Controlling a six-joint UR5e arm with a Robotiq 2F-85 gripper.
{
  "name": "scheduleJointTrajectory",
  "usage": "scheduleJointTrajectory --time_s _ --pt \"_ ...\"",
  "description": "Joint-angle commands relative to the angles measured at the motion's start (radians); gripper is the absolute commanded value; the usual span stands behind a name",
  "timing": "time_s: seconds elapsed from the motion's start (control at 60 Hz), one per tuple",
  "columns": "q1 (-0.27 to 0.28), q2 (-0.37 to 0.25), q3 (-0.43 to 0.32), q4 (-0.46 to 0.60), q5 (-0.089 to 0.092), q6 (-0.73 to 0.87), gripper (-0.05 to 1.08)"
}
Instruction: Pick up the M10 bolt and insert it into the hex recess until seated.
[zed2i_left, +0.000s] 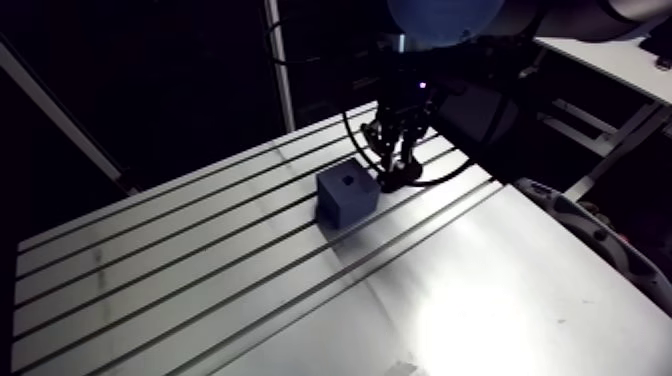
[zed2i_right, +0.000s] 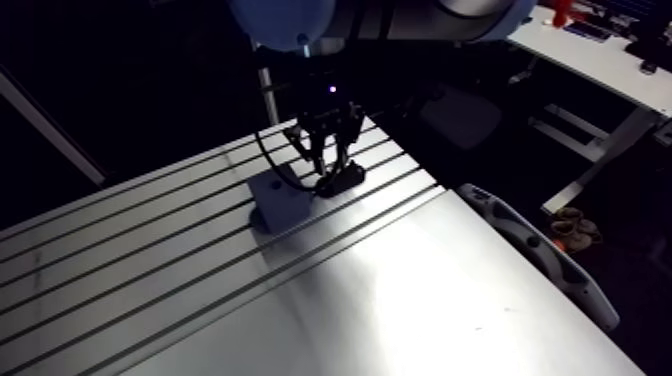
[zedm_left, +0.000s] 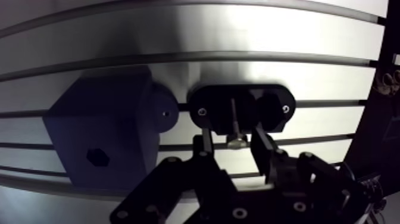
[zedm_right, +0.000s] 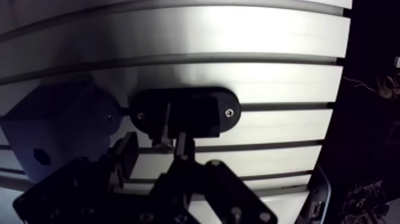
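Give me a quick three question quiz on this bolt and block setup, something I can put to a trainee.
1. True or false: the bolt is already seated in the hex recess of the blue block.
2. Where is the bolt relative to the gripper? A) between its open fingers; B) under the block; C) lying far out ahead on the bare table.
3. Fill in: going by the arm view, the hex recess is in the block's ____ face.

Key: 1 false, it is still at the black holder beside the block. 2 A. 3 top.
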Motion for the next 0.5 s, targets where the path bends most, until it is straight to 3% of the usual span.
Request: scheduleJointTrajectory --time_s 0.017,0.5 --pt "0.000 0.001 0.000 0.002 0.000 -0.001 0.55" --pt "0.000 -0.002 0.000 0.002 -0.002 -0.002 0.59"
